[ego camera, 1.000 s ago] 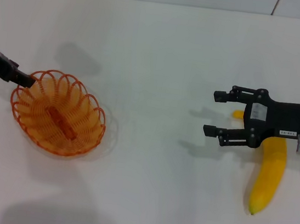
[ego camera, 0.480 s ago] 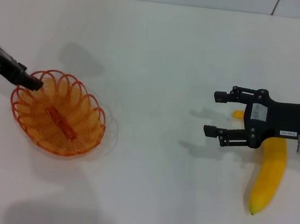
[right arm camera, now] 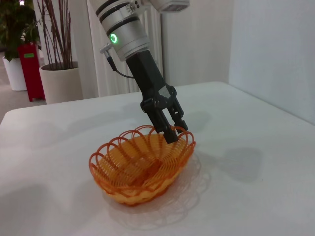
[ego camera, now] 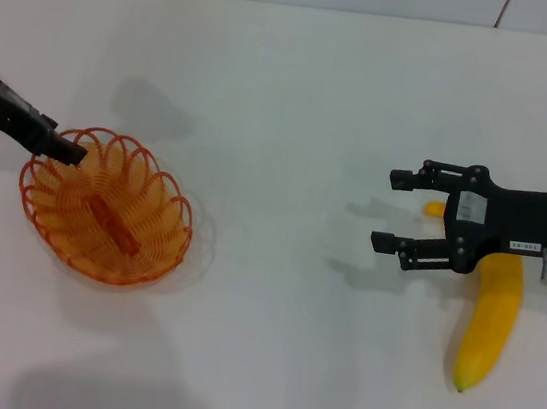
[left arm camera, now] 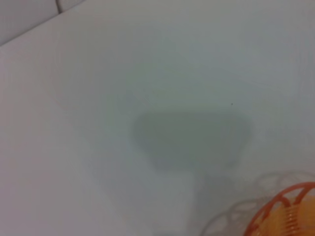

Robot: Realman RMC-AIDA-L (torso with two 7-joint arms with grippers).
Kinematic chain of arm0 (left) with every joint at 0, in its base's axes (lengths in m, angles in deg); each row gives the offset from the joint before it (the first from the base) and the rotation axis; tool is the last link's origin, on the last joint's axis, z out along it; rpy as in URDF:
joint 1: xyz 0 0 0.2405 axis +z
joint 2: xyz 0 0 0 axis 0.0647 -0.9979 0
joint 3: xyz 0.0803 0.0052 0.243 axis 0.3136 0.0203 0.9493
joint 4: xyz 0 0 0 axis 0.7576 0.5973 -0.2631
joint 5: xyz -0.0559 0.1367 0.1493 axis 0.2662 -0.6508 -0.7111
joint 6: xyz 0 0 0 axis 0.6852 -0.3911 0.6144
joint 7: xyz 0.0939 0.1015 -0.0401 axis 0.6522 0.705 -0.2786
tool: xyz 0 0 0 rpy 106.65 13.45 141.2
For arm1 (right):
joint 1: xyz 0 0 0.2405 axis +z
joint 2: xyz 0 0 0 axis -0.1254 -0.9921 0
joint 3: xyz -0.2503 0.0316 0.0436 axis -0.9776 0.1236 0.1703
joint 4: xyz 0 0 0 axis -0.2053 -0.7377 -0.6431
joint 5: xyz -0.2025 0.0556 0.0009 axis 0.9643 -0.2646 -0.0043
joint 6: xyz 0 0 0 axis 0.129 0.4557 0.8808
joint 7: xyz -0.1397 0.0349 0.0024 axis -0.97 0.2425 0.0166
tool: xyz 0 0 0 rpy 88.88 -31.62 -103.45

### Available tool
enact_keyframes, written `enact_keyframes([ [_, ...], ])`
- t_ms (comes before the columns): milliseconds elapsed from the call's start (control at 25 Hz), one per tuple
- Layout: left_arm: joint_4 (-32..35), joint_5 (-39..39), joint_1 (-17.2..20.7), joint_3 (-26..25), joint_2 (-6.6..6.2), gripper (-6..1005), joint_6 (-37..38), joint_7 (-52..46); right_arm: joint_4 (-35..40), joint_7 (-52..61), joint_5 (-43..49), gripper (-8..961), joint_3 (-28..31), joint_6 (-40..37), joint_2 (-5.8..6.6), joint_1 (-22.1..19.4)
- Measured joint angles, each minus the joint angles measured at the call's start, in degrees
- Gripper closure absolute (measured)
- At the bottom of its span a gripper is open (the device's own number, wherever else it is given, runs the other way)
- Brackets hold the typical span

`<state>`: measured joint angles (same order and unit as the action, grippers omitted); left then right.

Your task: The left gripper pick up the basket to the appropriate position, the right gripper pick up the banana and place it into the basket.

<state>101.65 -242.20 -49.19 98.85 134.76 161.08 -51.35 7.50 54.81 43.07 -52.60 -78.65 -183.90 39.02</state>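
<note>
Two tools of mine show over a smooth white bench (ego camera: 288, 96), and both are black, angular, two-fingered claws. At the left of the head view sits the basket (ego camera: 107, 205), a shallow oval of thin glossy orange wire loops with a scalloped rim, resting flat on the bench and throwing a faint looped shadow. My left tool (ego camera: 69, 151) reaches in from the left edge of that view, its tip right at the basket's upper-left rim; in the right wrist view the left tool (right arm camera: 170, 129) comes down steeply from a grey-white arm with a green ring light (right arm camera: 114, 38), its fingers partly open at the far rim of the basket (right arm camera: 142, 164), one tip seeming to sit just inside the loops, though they do not pinch the wire. The left wrist view shows only bare bench and a slice of orange rim (left arm camera: 283, 214) in its lower right corner. At the right of the head view my right tool (ego camera: 390, 208) hangs released, its fingers spread wide apart and pointing toward the frame's left, a small white label (ego camera: 467, 205) on its body. Beneath and behind its body lies the banana (ego camera: 490, 324), large, smooth, curved and bright yellow, running down and slightly toward the lower left, one end peeking out between the tool's fingers; it is well apart from the basket.
</note>
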Motion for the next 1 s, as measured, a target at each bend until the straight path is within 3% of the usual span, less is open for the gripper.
enact_keyframes([
  [1000,-1.41,1.41,-0.06,0.53,0.01,453,-0.20,0.49,0.18,1.41,1.27,90,0.35,0.00,-0.10,0.27],
])
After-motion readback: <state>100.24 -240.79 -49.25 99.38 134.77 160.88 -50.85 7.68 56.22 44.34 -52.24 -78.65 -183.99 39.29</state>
